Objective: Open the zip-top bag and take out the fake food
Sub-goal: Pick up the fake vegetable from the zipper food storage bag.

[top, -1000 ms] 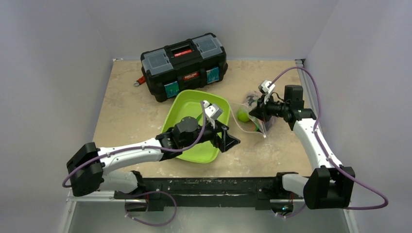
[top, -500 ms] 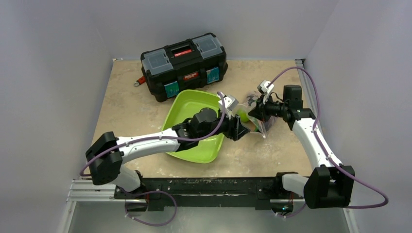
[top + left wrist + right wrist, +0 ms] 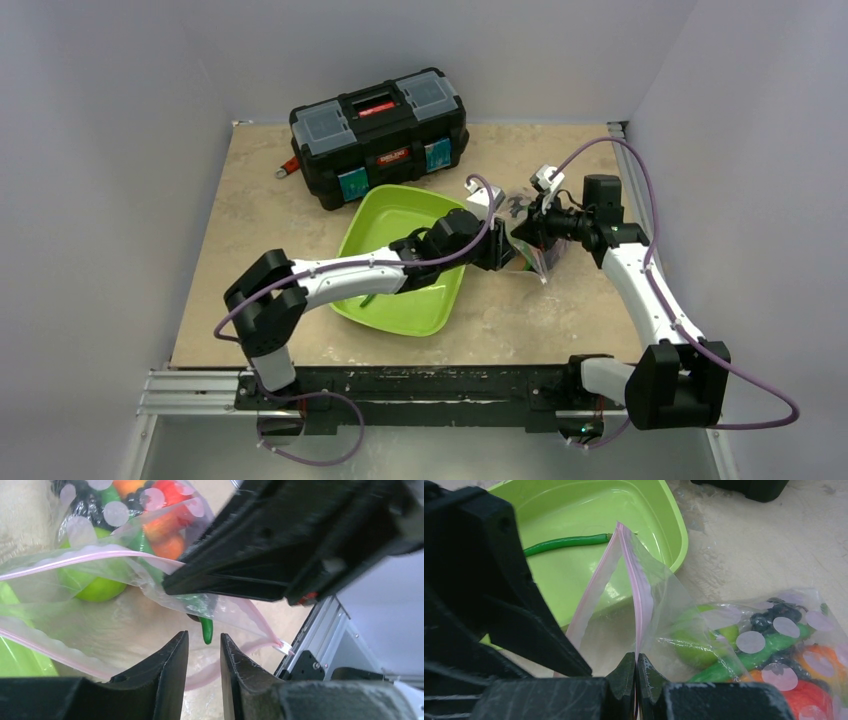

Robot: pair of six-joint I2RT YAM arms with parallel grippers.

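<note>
Overhead, you see the tray (image 3: 385,215) with the toolbox (image 3: 380,130) behind it. Right of the tray lies the bag (image 3: 545,262), and the left gripper (image 3: 503,252) and right gripper (image 3: 522,238) meet at its mouth.

Left wrist: your left jaws stand a narrow gap apart, clamping nothing, at the bag's open mouth just right of the tray. Food (image 3: 97,587) lies inside, and a green pod (image 3: 206,630) points at the gap.

Right wrist: your right jaws are pressed together on the bag's pink-striped lip, which stands upright beside the tray's right rim. One bean (image 3: 566,541) lies in the tray; the other food is in the bag.
</note>
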